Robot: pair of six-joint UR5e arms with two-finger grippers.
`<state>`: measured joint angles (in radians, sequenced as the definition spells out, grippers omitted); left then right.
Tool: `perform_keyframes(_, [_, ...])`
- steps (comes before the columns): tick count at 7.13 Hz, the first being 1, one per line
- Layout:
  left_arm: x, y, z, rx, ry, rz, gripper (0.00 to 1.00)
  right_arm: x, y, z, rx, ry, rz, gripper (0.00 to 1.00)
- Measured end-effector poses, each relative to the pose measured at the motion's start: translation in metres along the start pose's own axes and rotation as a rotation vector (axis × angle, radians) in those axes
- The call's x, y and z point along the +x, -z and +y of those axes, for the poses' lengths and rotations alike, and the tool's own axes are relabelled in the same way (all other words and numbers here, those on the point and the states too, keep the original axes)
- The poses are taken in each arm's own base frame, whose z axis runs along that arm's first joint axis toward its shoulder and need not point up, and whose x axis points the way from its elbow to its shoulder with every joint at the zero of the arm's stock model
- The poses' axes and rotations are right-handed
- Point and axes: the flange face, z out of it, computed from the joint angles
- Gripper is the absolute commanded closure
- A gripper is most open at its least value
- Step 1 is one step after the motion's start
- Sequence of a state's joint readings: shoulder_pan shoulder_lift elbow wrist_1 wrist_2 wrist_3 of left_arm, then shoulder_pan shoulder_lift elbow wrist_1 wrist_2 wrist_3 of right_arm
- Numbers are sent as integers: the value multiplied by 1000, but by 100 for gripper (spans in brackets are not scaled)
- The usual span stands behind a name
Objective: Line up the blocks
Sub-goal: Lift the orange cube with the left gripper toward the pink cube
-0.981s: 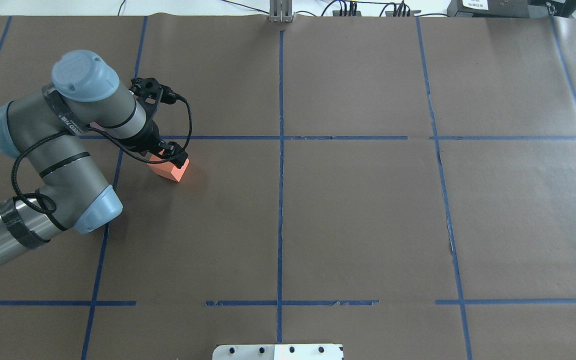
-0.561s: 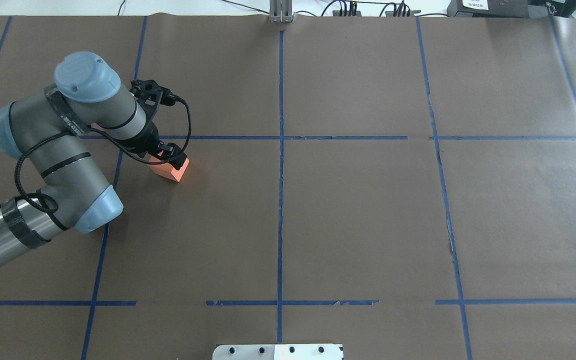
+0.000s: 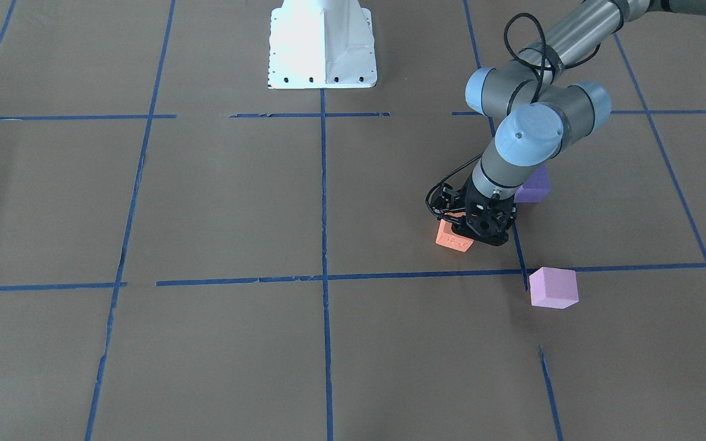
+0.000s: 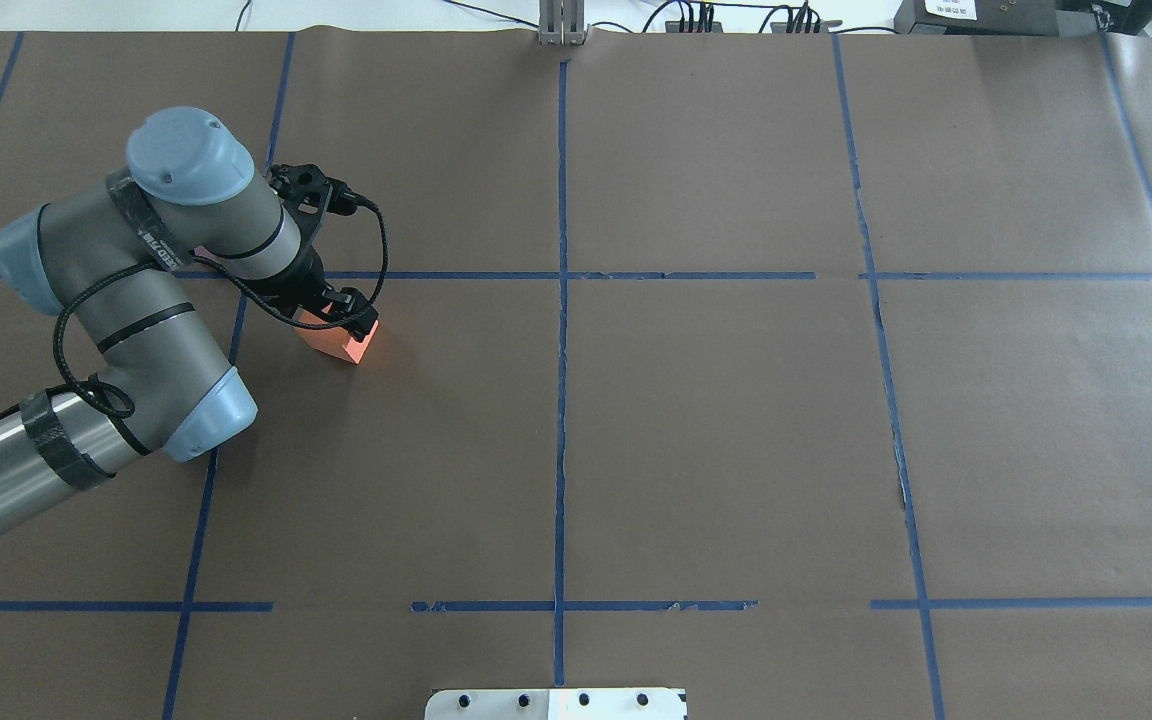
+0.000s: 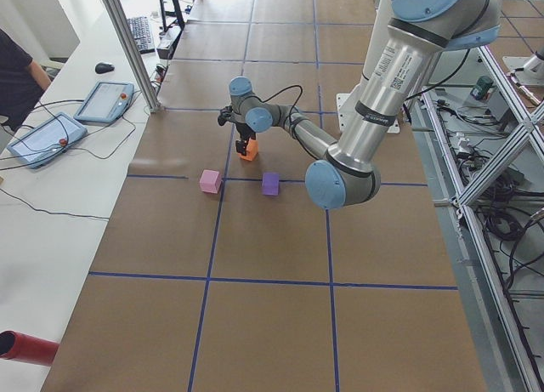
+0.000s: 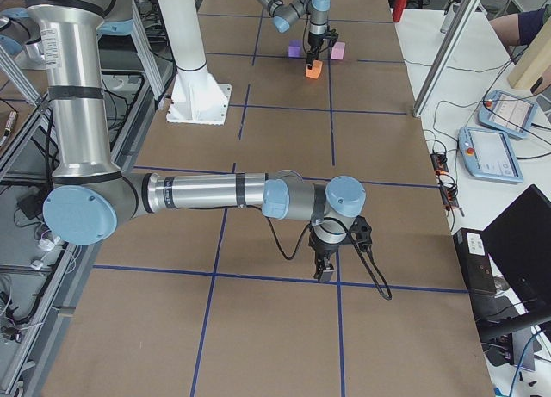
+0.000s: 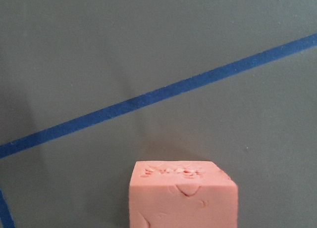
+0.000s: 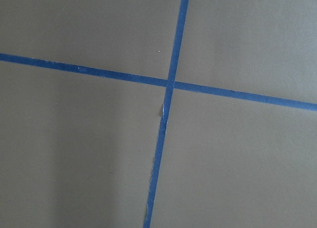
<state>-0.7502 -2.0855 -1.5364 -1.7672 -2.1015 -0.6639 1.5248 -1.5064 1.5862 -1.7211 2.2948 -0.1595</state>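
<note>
My left gripper stands straight down over the orange block, its fingers wide open. The block rests on the brown table paper. It also shows in the front view under the gripper, and fills the bottom of the left wrist view with its dented face up. The violet-blue block lies just behind the left arm. The pale pink block lies on the operators' side of it. My right gripper hangs low over a tape crossing far from the blocks; I cannot tell if it is open.
Blue tape lines split the table paper into squares. The white robot base stands at the middle of the robot's edge. Tablets and cables lie on the side bench. In the overhead view my left arm hides the violet and pink blocks.
The left arm's wrist and elbow have shifted slightly to the right in the overhead view. The gripper's tips and the orange block have stayed in place.
</note>
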Motion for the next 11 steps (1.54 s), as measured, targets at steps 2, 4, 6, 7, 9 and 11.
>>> perform_keyframes(2, [1,-9,-4,-9,0,-2,2,0,0,0,0,0,0,0])
perform_keyframes(4, [6,-21,0,-18,-12,3,61,0,0,0,0,0,0,0])
perform_keyframes(6, [9,-22,2,-15,-21,10,100,0,0,0,0,0,0,0])
perform_keyframes(7, [9,-18,1,-9,-21,12,100,0,0,0,0,0,0,0])
perform_keyframes(9, [-9,32,-11,33,-4,22,100,0,0,0,0,0,0,0])
perform_keyframes(11, [-54,93,-17,50,-13,-28,100,0,0,0,0,0,0,0])
